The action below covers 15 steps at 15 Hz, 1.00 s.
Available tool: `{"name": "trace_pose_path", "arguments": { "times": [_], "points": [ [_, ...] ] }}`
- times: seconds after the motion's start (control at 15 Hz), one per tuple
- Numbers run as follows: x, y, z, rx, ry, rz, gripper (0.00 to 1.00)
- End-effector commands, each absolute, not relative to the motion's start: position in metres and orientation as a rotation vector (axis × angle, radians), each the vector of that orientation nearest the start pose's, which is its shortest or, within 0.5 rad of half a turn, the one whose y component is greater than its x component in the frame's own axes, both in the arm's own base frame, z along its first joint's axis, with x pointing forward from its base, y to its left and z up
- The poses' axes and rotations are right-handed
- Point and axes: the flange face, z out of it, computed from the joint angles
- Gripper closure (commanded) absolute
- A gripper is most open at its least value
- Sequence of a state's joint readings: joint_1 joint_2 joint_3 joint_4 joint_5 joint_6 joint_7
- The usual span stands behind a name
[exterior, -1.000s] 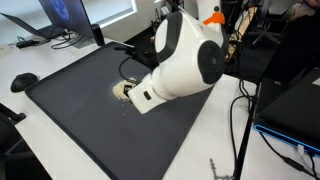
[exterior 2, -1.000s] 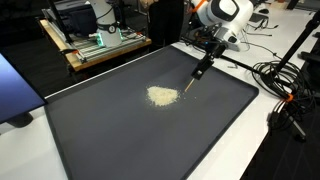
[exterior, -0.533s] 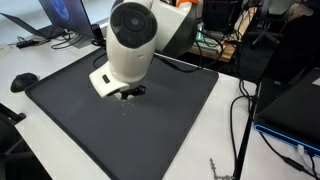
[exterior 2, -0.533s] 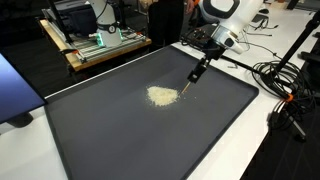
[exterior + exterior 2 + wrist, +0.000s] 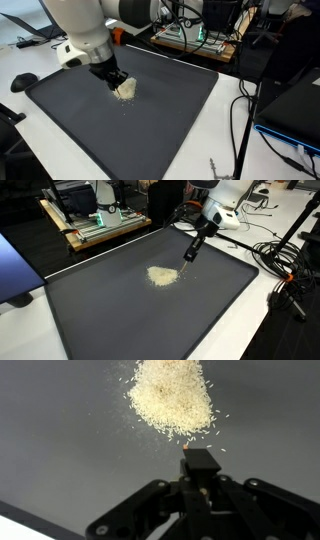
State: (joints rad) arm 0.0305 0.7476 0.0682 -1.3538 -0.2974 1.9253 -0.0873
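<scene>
Pincer (image 5: 200, 488) clamped on light-brown stick (image 5: 200, 463) | tip just beside grain pile (image 5: 172, 398) | black mat (image 5: 60, 440)

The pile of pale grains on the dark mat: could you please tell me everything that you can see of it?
The pile of grains is cream-white, like rice: a low, loose heap, roughly rounded, with stray grains scattered around its rim. It lies near the middle of the dark mat. The tip of a light-brown stick stands close by its edge; whether it touches cannot be told.
</scene>
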Motion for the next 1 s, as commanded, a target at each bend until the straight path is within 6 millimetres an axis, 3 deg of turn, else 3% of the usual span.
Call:
{"name": "trace_pose_path", "arguments": {
  "times": [0.0,0.53,0.93],
  "points": [
    [0.694,0.002,0.277,-3.209,-0.359,0.222,0.97],
    [0.643,-0.078,0.272,-3.026,0.116,0.027,0.97],
    [0.591,-0.115,0.273,-2.869,0.469,-0.175,0.97]
  ]
}}
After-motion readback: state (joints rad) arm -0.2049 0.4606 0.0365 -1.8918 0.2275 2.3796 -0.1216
